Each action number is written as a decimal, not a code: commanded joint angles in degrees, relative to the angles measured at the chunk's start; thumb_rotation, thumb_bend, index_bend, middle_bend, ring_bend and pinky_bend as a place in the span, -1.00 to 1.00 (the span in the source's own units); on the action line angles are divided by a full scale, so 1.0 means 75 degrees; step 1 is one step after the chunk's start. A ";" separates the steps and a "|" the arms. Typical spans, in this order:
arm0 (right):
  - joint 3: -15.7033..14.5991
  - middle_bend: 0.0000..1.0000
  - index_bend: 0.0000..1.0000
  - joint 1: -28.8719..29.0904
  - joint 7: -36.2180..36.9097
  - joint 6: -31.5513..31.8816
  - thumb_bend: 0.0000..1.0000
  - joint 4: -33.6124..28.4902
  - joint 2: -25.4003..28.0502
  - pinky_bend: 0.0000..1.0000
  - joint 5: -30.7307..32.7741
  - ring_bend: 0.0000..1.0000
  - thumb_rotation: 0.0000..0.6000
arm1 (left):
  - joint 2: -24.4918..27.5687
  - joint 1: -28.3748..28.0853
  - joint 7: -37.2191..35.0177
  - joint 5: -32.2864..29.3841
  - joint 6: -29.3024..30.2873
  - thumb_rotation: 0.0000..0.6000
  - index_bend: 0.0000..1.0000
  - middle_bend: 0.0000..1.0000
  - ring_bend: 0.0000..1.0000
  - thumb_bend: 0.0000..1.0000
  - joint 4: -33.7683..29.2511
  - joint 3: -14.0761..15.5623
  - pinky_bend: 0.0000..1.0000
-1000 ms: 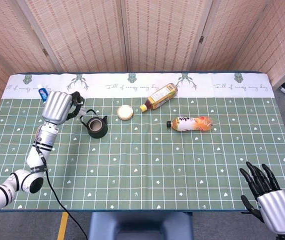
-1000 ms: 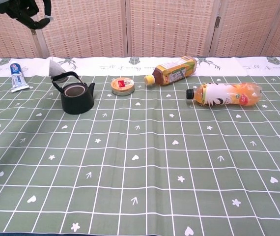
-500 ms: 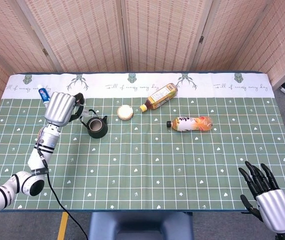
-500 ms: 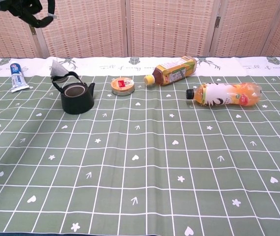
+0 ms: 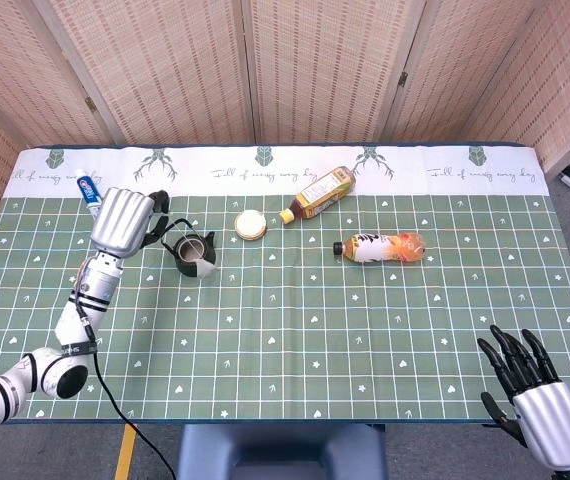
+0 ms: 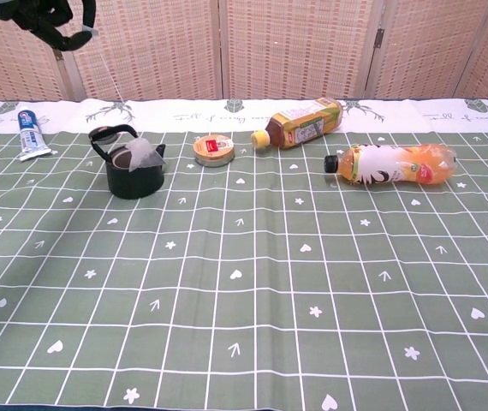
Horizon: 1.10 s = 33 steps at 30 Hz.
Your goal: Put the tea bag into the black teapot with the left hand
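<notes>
Black teapot [image 5: 196, 256] is seen from the head with the tea bag [image 5: 205, 267] on its rim; the left hand [image 5: 125, 221], fingers curled, pinches the string. Right hand [image 5: 531, 400] is spread, empty. From the chest, the tea bag [image 6: 145, 155] lies across the opening.

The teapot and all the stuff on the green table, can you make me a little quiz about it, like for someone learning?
1. True or false: the tea bag hangs on a string from the left hand, at the mouth of the black teapot.
2. What lies between the teapot and the brown bottle? A) round tin B) spoon C) cup
3. Fill in: the orange bottle is lying on its ____.

Key: 1 true; 2 A; 3 side. The right hand holds nothing, by the near table edge.
</notes>
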 commanded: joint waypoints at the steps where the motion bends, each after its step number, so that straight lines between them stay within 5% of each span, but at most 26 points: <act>1: 0.0010 -1.00 -1.00 0.0000 -0.0008 -0.0003 -0.27 0.0002 -0.0009 -0.94 0.0018 -0.77 1.00 | -0.0041 -0.0016 -0.0052 0.0015 -0.0014 1.00 0.28 1.00 1.00 0.02 0.0083 0.0017 1.00; 26: 0.0015 -1.00 -1.00 0.0016 -0.0041 -0.0050 -0.27 0.0001 -0.0022 -0.94 0.0033 -0.77 1.00 | -0.0467 0.0040 -0.0494 0.0142 -0.0128 1.00 0.28 1.00 1.00 0.02 0.0671 0.0335 1.00; 33: -0.0079 -1.00 -1.00 -0.0048 -0.0212 0.0063 -0.27 0.0105 -0.0119 -0.94 -0.0236 -0.77 1.00 | -0.0963 0.0810 -0.1646 0.0817 0.0566 1.00 0.28 1.00 1.00 0.02 0.0632 0.1070 1.00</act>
